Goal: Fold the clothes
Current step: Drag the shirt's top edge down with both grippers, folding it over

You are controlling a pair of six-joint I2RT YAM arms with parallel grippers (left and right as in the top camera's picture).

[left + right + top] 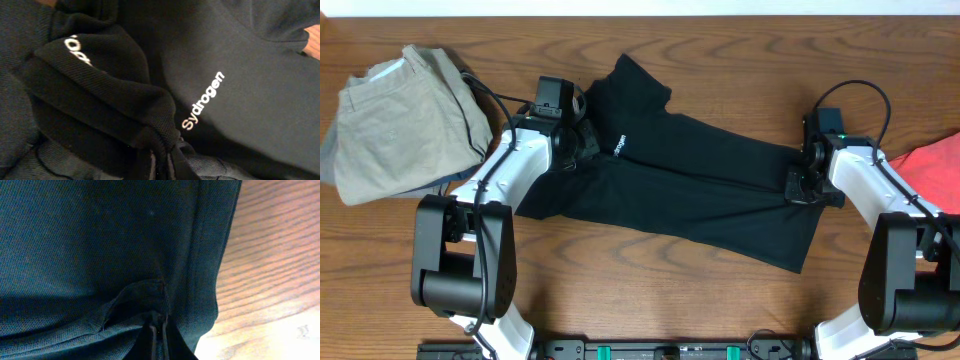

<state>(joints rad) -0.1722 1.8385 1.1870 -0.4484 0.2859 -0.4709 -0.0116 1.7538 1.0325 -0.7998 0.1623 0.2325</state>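
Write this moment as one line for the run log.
item: black shirt on table | left tool: shut on shirt by logo | right tool: shut on shirt edge | aside: khaki garment, red cloth

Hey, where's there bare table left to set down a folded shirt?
Bare table runs along the near edge below the black shirt, and along the far edge between its collar and the right gripper. Crowded: khaki garment far left, red cloth far right.

Left gripper [582, 142] & right gripper [799, 183] seemingly pinch black shirt [690, 170], spread on table [740, 40].
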